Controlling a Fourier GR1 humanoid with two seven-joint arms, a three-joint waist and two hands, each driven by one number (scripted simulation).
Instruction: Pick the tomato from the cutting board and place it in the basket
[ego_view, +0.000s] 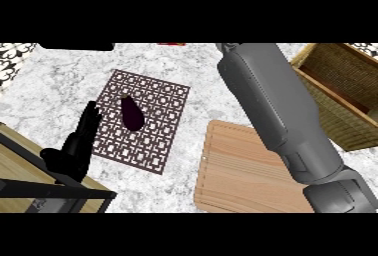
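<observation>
Looked down on a marble counter (44, 100) carrying everything. Found the right forearm (273, 105) slanting from the near right corner to the far edge, its hand beyond the view, so could not tell whether those fingers were closed or open. Noted the wicker basket (336, 95) at the right edge, just beside that forearm. Saw the cutting board (236, 175) at the near edge, partly under the forearm, its visible wood bare. Could not find the tomato: possibly in the unseen hand, possibly hidden by the arm. Spotted a patterned mat (159, 100) left of centre. Found the left hand (74, 150) resting at the mat's left edge, fingers straight and up, gripping nothing. Saw a dark eggplant (131, 114) on the mat, and a red sliver (171, 44) at the far edge, unidentifiable.

Judged the risks: clipping the basket's rim with the forearm in swinging right, or releasing short of the basket, with the hand unseen.
</observation>
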